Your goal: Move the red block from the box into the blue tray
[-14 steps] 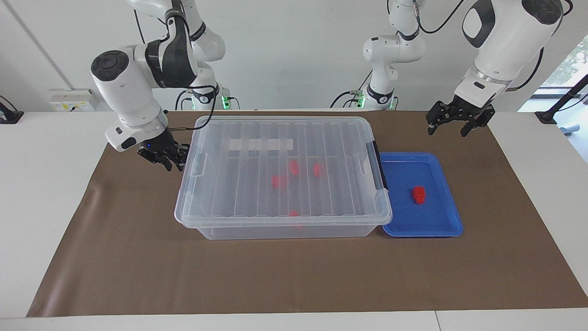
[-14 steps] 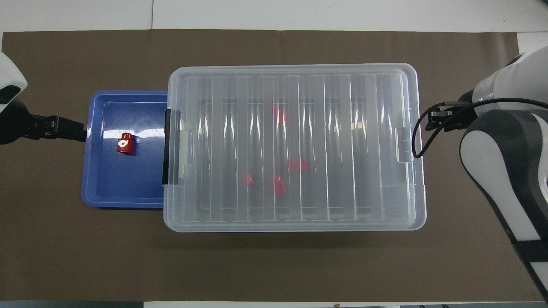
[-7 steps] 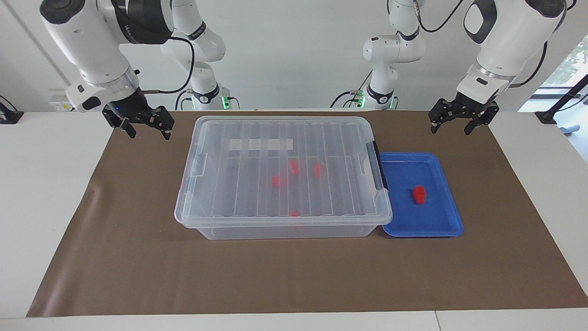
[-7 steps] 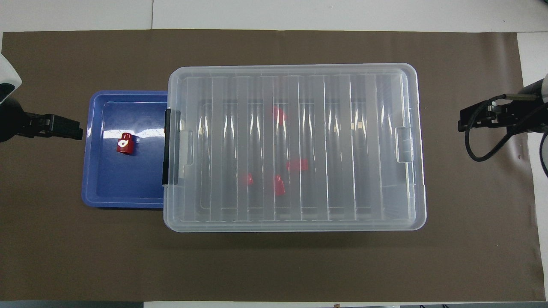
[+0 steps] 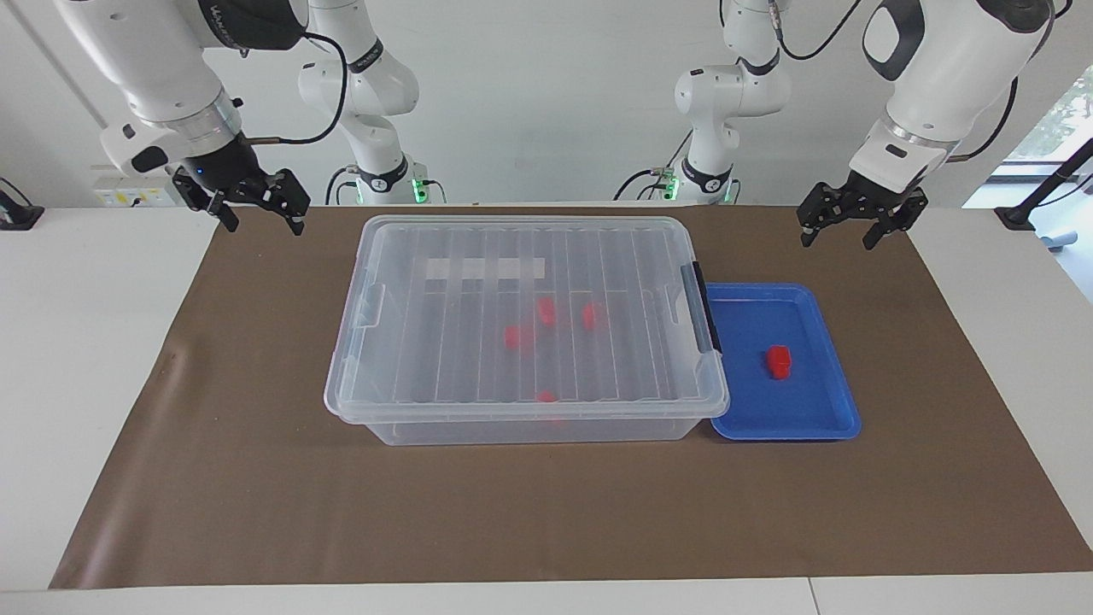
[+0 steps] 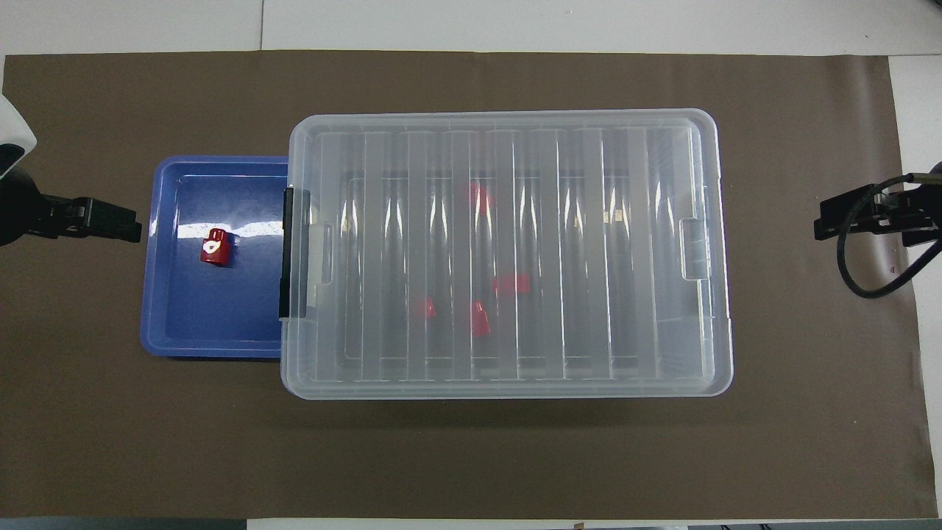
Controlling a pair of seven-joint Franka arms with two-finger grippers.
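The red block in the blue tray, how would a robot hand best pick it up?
Probably straight down from above: the red block lies alone on the blue tray floor, apart from every rim. The fingers would best close across its narrower pair of sides. The left gripper hangs nearest, open.

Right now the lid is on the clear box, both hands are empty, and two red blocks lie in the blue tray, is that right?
Not quite: only one red block lies in the blue tray, as the overhead view shows. The rest holds: the lid is on the box, and the left hand and right hand are empty.
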